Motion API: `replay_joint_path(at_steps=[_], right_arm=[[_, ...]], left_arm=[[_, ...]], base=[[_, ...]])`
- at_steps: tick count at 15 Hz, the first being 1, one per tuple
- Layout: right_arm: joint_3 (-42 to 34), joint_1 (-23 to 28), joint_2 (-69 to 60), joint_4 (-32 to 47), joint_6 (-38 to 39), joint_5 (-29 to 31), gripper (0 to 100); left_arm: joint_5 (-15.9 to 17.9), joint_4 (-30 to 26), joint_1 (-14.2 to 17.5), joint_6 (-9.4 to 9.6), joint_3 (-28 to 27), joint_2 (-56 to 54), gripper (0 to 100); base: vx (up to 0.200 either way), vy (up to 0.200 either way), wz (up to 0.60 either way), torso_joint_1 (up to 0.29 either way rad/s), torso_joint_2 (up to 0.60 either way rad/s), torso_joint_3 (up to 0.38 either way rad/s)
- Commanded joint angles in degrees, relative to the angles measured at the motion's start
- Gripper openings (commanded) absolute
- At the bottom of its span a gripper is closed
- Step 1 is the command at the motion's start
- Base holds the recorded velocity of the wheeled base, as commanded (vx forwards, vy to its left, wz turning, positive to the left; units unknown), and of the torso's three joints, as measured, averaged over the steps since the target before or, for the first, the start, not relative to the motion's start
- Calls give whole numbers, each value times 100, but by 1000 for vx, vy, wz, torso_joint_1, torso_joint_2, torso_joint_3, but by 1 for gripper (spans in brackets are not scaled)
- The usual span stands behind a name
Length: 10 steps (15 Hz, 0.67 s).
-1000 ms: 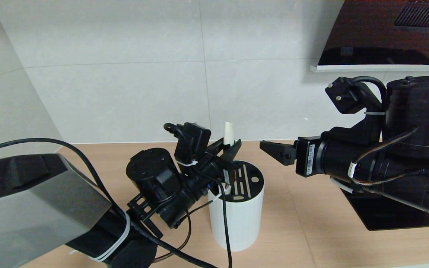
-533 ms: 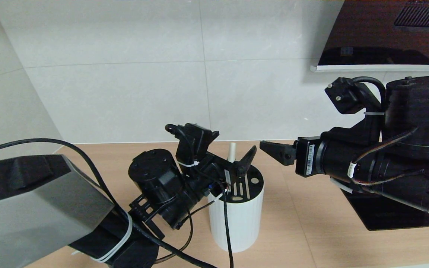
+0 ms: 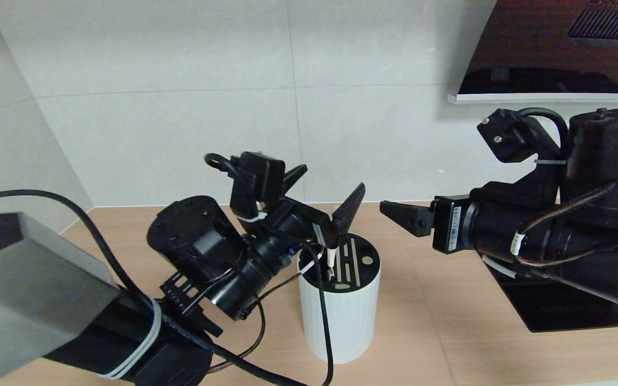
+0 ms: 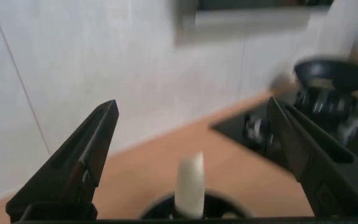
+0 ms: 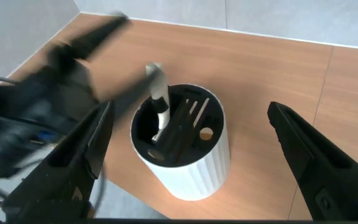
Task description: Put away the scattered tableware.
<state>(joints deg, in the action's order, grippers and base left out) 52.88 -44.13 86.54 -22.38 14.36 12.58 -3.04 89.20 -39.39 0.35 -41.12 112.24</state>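
Bright, even light from above falls on the white holder (image 3: pixel 339 300), which leaves only a faint, soft shadow on the counter (image 3: pixel 421 321) at its foot. Up and to the holder's right, the glossy range hood (image 3: pixel 556 48) carries dull reflections and shades the wall (image 3: pixel 180 134) beneath it. In the wrist views, the pale handle (image 4: pixel 190 183) standing in the holder is out of focus, and the left arm (image 5: pixel 36 118) beside the holder is smeared with blur.

1. Large pale grey wall tiles (image 3: pixel 180 134) cover the back and left walls.
2. A light wooden countertop (image 3: pixel 421 321) runs beneath them.
3. A black glass cooktop (image 3: pixel 566 317) sits in it, below a dark range hood (image 3: pixel 545 48).
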Motion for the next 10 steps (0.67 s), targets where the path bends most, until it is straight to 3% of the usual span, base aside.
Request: replay_joint_path(at_steps=[1,2,4,6,8,10], right_arm=[[-472,555,-551,-21,-162,-36,100],[-709,766,-964,-21,-258,-54,100],[-1061,1117,-1588,41,-74,-36,100],[-1474,1504,-2370,50,-56,-36,100],[-1896,2058,-3003,50,-83,-36,100],[-2414,2207,-4049,94,-293,-19,100]], left_arm=[[-4,-8,203,-88,16,-923,100],[5,-78,458,-194,51,-1486,100],[-4,-210,784,-220,253,-2294,100],[14,-667,1012,-220,948,-3358,100],[5,-1555,1038,-229,1449,-4404,100],[5,-3101,1091,-238,1976,-5986,100]], base=[[0,0,0,0,0,0],[0,0,0,0,0,0],[0,0,0,0,0,0],[0,0,0,0,0,0],[0,0,0,0,0,0],[0,0,0,0,0,0]])
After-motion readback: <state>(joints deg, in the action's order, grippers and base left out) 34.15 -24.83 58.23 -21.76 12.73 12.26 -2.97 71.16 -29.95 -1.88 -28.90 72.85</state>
